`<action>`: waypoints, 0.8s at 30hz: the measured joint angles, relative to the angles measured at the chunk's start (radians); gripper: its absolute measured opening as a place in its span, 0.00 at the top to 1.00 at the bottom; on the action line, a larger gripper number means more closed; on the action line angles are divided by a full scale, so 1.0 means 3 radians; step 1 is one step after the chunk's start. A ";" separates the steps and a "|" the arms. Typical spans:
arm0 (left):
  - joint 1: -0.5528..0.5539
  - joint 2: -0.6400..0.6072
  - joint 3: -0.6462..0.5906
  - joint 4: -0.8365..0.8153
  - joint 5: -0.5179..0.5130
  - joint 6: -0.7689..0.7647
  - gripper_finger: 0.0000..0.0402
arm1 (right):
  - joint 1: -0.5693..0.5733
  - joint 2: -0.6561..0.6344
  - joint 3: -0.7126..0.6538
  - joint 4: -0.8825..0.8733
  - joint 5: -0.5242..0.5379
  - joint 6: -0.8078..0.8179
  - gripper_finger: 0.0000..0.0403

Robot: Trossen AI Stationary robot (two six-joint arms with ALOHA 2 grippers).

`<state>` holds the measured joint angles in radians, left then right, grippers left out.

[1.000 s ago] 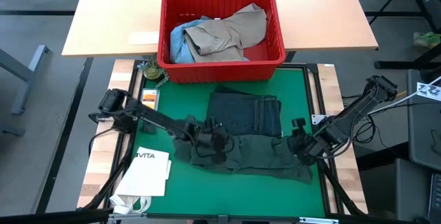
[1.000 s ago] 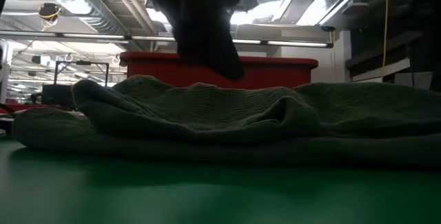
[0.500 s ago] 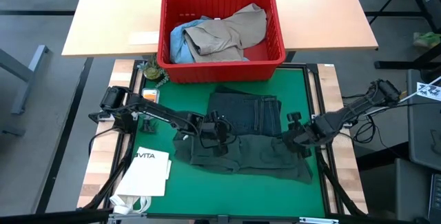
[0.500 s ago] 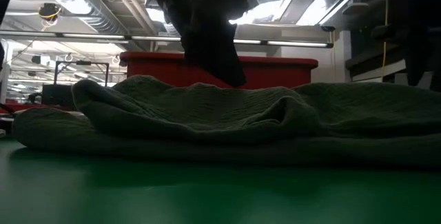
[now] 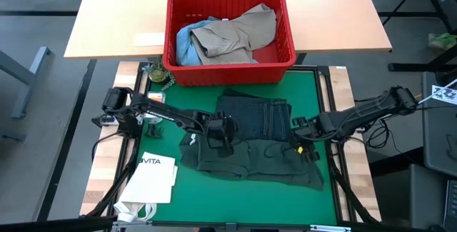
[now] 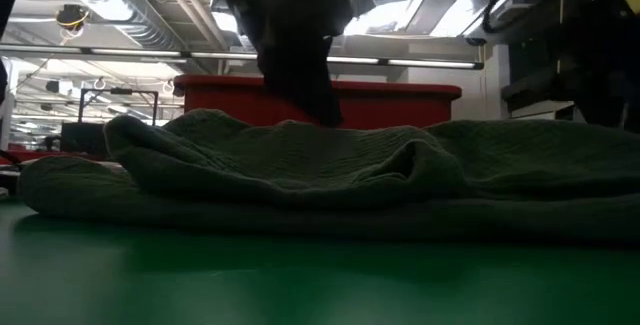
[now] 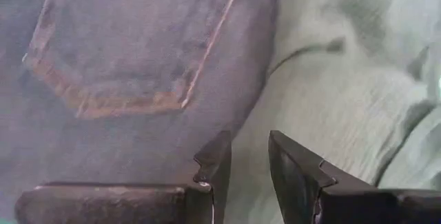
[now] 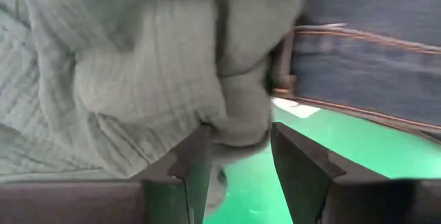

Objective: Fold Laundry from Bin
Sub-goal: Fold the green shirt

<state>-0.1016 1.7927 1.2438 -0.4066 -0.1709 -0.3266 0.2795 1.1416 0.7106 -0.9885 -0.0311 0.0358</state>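
The bin (image 5: 230, 38) holds a tan garment (image 5: 239, 36) over a light blue one (image 5: 184, 43). On the mat (image 5: 214, 196) lie trousers (image 5: 253, 118) and a shirt (image 5: 250, 162). The left gripper (image 5: 218, 138) stands narrowly parted over the shirt's edge; the right gripper (image 5: 300, 143) is open by a shirt fold.

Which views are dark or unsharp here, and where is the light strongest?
Low view: backlit; bright ceiling lights behind, the green shirt and the arm above it nearly silhouettes, near mat soft. High view: even light, sharp, red bin clear. Left wrist view: trousers dim and soft. Right wrist view: shirt close to the lens and blurred, mat bright green.
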 joint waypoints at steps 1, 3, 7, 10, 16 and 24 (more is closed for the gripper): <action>0.0027 -0.0009 -0.0001 -0.0055 0.0011 0.0000 0.77 | 0.0005 0.0000 -0.0070 0.0073 -0.0031 0.0001 0.62; 0.0076 -0.0016 0.0001 -0.0147 0.0030 -0.0001 0.77 | 0.0005 0.0000 -0.0204 0.0187 -0.0079 -0.0002 0.62; 0.0149 -0.0015 -0.0003 -0.0579 0.0107 -0.0015 0.77 | 0.0005 0.0000 -0.0427 0.0504 -0.0080 0.0006 0.62; 0.0161 -0.0014 -0.0003 -0.0994 0.0107 -0.0137 0.77 | 0.0005 0.0000 -0.0567 0.0692 -0.0080 0.0050 0.63; 0.0135 0.0002 -0.0001 -0.1376 -0.0135 -0.0248 0.77 | 0.0005 -0.0003 -0.0743 0.0814 -0.0108 0.0307 0.78; 0.0133 0.0004 -0.0002 -0.1675 -0.0286 -0.0438 0.77 | 0.0005 -0.0010 -0.0767 0.0752 -0.0151 0.0757 0.94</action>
<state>-0.0619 1.7939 1.2432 -0.9092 -0.2566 -0.4580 0.2810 1.1385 0.4805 -0.7629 -0.0763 0.2630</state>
